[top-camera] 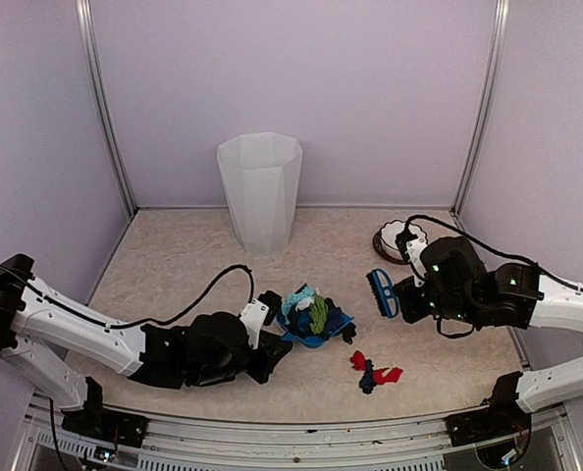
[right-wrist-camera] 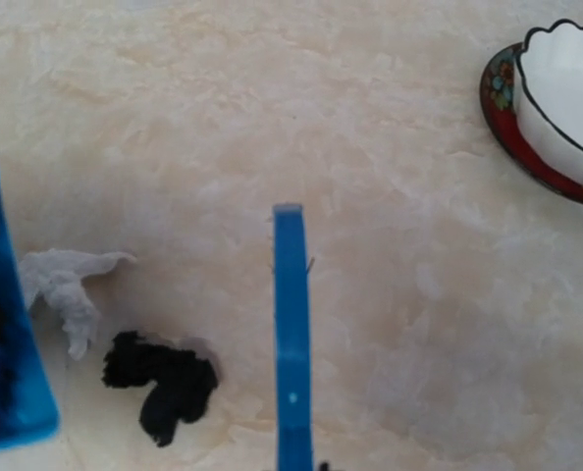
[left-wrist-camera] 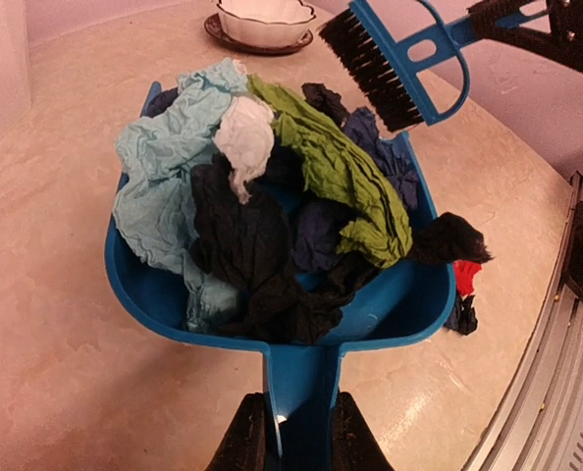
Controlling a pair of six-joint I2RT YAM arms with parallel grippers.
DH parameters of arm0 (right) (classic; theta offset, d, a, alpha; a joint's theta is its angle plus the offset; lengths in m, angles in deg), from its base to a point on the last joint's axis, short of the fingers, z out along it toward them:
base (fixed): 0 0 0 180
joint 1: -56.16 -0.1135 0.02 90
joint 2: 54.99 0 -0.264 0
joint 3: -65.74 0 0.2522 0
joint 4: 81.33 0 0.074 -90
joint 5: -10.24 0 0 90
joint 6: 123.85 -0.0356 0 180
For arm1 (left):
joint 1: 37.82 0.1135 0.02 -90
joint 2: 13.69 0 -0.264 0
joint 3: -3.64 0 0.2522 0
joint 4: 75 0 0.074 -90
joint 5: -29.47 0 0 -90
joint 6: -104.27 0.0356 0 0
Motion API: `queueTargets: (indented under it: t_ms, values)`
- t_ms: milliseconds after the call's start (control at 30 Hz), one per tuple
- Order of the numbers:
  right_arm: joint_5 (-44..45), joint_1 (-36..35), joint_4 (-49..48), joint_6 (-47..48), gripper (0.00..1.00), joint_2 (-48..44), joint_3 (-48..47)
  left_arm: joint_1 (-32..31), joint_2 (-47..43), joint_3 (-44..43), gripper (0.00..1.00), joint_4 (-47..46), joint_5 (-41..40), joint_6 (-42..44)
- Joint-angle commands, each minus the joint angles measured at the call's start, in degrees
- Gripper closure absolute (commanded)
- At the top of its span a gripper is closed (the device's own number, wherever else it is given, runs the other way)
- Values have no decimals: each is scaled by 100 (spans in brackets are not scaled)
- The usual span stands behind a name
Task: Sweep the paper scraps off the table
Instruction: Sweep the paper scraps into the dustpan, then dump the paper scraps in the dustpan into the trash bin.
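Note:
A blue dustpan (left-wrist-camera: 390,304) is held above the table (top-camera: 174,265), heaped with paper scraps (left-wrist-camera: 272,186) in teal, white, green, black and dark blue. My left gripper (left-wrist-camera: 296,437) is shut on its handle. Loose scraps lie on the table to the pan's right: a red and dark cluster (top-camera: 374,373), a black one (right-wrist-camera: 164,378) and a white one (right-wrist-camera: 66,289) next to the pan's edge (right-wrist-camera: 7,373). My right gripper (top-camera: 409,294) is shut on the handle of a blue brush (top-camera: 382,292). The brush hangs above the table, its bristles (left-wrist-camera: 375,69) toward the pan.
A tall white bin (top-camera: 260,191) stands at the back centre. A white scalloped bowl (top-camera: 399,240) on a dark plate sits at the back right, just behind my right arm. Purple walls enclose the table on three sides.

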Motion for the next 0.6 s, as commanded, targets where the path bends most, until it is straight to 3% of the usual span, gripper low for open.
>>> queueTargets:
  t_ms: [0,200,567]
  values:
    - [59,129,-325,-88,100,-120,151,170,-371,-222,100,188,-14,322]
    - [57,255,-495,-133,100,-232,327,378,-751,-680,100,844,-34,615]
    - [-147,438,-861,-133,100,-173,527,1112,-1038,-2355,100,2496,51,1040]
